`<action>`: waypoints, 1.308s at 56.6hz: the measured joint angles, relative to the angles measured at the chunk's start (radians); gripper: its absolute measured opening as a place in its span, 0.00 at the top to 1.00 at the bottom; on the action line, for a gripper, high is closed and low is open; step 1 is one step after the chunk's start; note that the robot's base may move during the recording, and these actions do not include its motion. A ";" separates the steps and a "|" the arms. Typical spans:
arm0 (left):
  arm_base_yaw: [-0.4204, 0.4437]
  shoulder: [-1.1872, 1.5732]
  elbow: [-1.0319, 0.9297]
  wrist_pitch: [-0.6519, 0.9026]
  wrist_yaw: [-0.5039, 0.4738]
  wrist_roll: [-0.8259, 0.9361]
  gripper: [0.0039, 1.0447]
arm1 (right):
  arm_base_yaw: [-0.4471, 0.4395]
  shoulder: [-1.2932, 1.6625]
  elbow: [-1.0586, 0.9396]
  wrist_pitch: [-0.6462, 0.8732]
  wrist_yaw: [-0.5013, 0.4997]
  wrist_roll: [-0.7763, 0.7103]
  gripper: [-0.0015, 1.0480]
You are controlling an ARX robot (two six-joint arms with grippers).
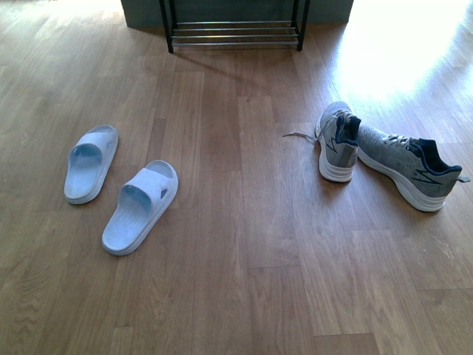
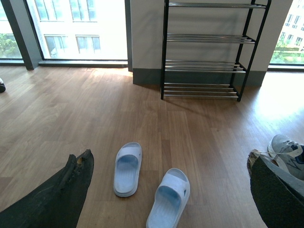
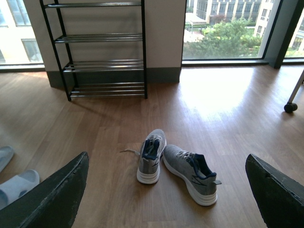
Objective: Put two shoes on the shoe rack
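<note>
Black left gripper spread wide, empty, right gripper likewise

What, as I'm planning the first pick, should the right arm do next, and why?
Probably lower the open right gripper toward the grey sneakers: they lie on the floor ahead of it, it holds nothing, and the shoe rack holds no shoe.

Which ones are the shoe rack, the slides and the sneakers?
shoe rack (image 2: pixel 209 38): left wrist view, chrome rods of a middle tier.
pale blue slides (image 1: pixel 151 185): front view, strap of the nearer one.
grey sneakers (image 3: pixel 176 157): right wrist view, toe of one.
</note>
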 joint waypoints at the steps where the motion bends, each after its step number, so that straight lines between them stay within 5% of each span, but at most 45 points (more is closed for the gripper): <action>1: 0.000 0.000 0.000 0.000 0.000 0.000 0.09 | 0.000 0.000 0.000 0.000 0.000 0.000 0.09; 74: 0.000 0.000 0.000 0.000 0.000 0.000 0.09 | 0.000 0.000 0.000 0.000 0.000 0.000 0.09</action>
